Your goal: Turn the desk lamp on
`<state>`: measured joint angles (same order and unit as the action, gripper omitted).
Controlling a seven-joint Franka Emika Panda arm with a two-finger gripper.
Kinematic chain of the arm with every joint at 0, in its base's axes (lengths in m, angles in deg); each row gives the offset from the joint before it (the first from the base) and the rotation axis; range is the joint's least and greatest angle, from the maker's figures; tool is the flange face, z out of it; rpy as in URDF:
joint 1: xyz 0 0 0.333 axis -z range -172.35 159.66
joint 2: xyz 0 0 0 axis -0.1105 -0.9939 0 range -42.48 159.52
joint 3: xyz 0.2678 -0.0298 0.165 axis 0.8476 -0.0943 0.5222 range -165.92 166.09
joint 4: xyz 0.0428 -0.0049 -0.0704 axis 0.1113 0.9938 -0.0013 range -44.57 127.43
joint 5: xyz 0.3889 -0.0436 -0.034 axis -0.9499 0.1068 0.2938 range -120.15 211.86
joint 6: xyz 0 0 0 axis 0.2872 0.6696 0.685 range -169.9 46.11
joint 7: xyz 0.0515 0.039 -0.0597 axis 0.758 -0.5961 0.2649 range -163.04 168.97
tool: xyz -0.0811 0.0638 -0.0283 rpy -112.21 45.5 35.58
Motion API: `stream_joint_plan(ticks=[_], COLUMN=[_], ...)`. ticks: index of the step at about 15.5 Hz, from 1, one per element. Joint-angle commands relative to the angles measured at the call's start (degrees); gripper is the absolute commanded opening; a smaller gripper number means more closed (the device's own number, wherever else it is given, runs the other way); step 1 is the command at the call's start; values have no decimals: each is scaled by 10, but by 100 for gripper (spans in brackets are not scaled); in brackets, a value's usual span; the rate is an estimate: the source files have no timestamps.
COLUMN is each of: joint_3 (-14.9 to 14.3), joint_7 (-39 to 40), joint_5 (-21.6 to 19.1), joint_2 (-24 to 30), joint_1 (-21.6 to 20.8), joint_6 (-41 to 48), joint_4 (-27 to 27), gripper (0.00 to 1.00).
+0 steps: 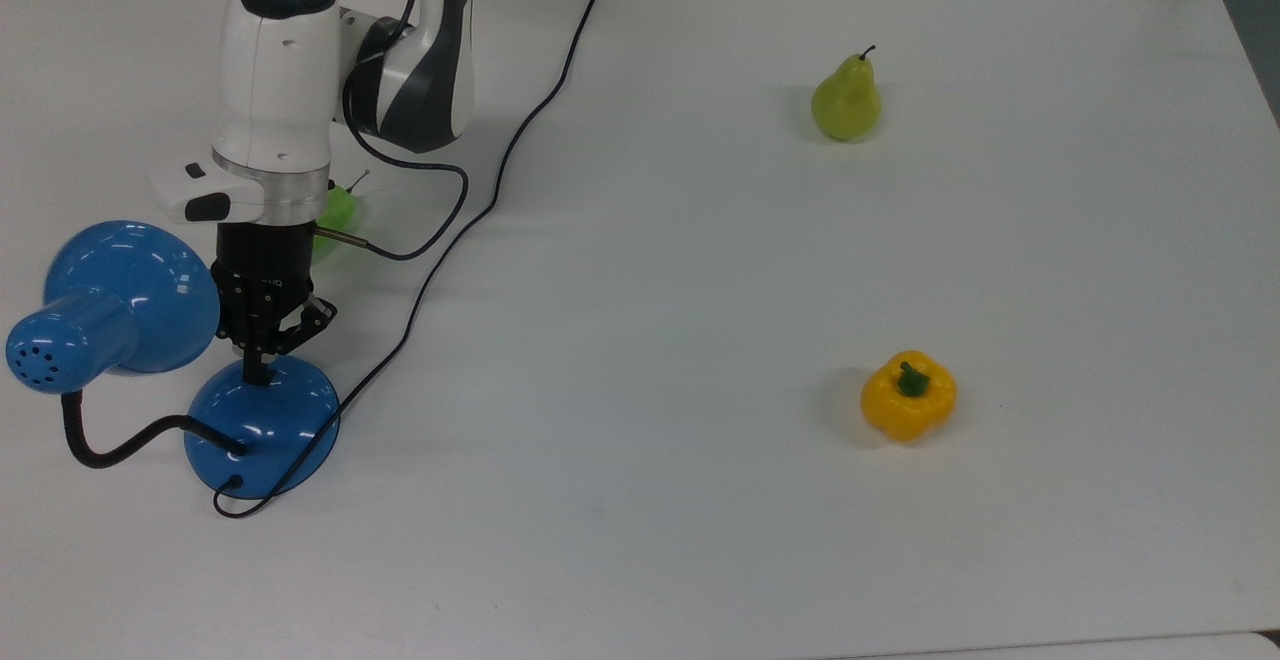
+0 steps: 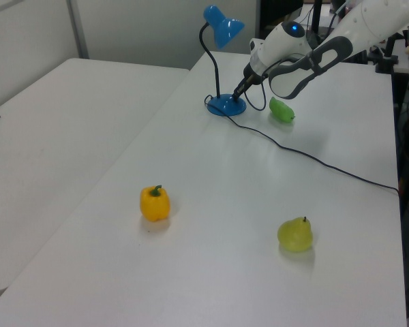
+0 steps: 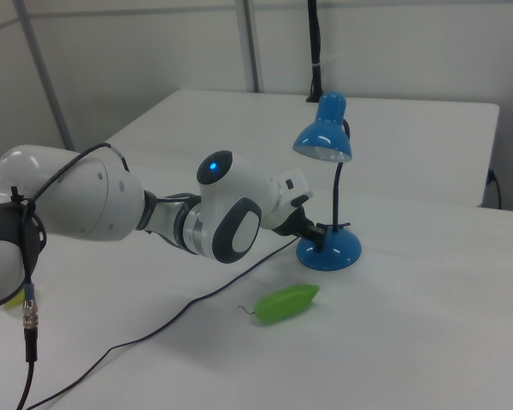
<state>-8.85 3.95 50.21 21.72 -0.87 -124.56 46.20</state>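
Arm reaching across the white table point(image 1: 700, 290), its white wrist housing tipped down so the black gripper point(image 1: 258, 375) points at the round base of the desk lamp point(image 1: 262, 425). In the top view the jaws are drawn together into a narrow point, and that tip touches the upper part of the blue base, holding nothing between them. The desk lamp stands at the top view's left edge of the table; its black gooseneck curves up from the base to the flared blue shade point(image 1: 130, 295), which sits just beside the wrist. In the right view the shade point(image 3: 323, 141) faces downward above the base. A black cord point(image 1: 520, 130) runs from the base across the table. A green chilli pepper point(image 3: 286, 302) lies near the base, under the arm. A pear point(image 1: 846, 100) and a yellow bell pepper point(image 1: 908, 396) sit well apart from the lamp.
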Motion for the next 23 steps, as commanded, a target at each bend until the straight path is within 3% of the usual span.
stream_joint_plan(ticks=[1, 23], joint_3=[0, 1], joint_7=[7, 9], joint_5=[0, 7], joint_2=[-7, -37], joint_1=[1, 6], joint_6=[-13, -46], joint_4=[-9, 0], gripper=[0, 0])
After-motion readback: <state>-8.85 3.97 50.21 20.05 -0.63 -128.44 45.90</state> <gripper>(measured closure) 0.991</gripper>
